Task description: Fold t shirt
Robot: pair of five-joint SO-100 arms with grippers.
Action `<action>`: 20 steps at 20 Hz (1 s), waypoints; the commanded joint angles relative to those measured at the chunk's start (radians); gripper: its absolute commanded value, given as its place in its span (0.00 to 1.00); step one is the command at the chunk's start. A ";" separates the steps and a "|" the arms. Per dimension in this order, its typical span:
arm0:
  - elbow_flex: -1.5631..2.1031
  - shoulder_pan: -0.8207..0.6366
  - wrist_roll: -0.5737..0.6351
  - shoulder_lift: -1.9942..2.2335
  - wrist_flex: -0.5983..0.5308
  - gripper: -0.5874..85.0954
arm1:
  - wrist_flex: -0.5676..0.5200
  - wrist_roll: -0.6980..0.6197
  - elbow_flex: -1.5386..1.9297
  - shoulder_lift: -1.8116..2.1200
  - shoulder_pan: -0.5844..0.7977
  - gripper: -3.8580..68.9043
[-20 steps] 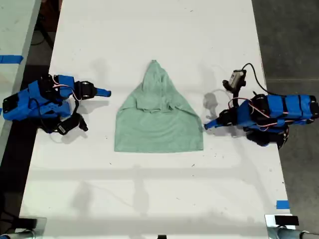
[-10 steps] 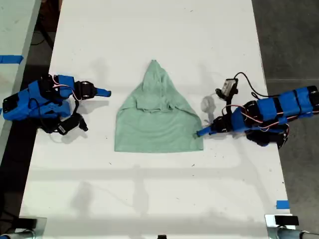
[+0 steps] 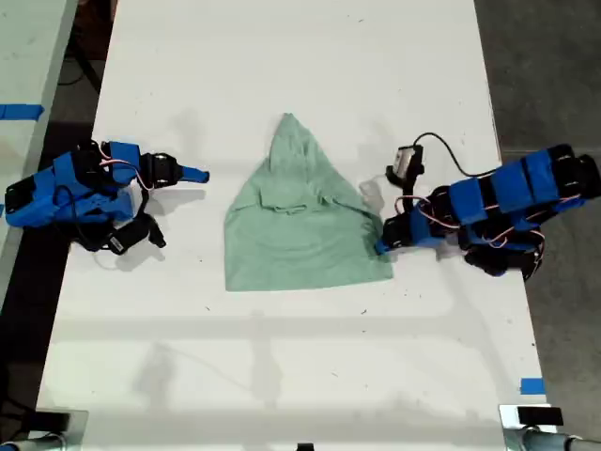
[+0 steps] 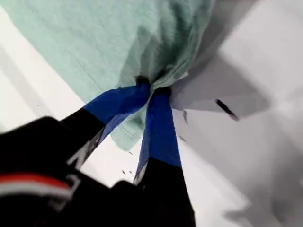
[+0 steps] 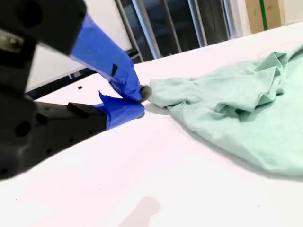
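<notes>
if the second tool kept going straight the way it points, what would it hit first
Probably the shirt: my second tool points across bare table toward its near edge, with nothing between. Depth is unclear in the second wrist view.

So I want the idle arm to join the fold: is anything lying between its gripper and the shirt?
Nothing visible does. Only bare white table lies between my second gripper and the shirt. My first gripper already pinches the shirt's other edge.
</notes>
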 commanded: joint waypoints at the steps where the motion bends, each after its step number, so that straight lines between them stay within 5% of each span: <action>1: 0.018 0.006 0.000 0.006 -0.021 0.00 | 0.256 -0.083 -0.069 0.356 0.075 0.08; 5: 0.018 0.002 0.002 0.006 -0.023 0.00 | 0.371 -0.196 -0.364 0.253 0.087 0.08; 9: 0.018 0.003 0.000 0.006 -0.023 0.00 | 0.336 -0.278 -0.836 -0.345 -0.006 0.08; 14: 0.018 0.003 0.002 0.006 -0.021 0.00 | 0.420 -0.367 -1.460 -1.040 -0.089 0.10; 17: 0.018 0.006 0.002 0.006 -0.021 0.00 | 0.558 -0.314 -1.335 -0.821 -0.067 0.18; 20: 0.018 0.005 0.002 0.006 -0.021 0.00 | 0.569 -0.255 -0.927 -0.316 -0.012 0.19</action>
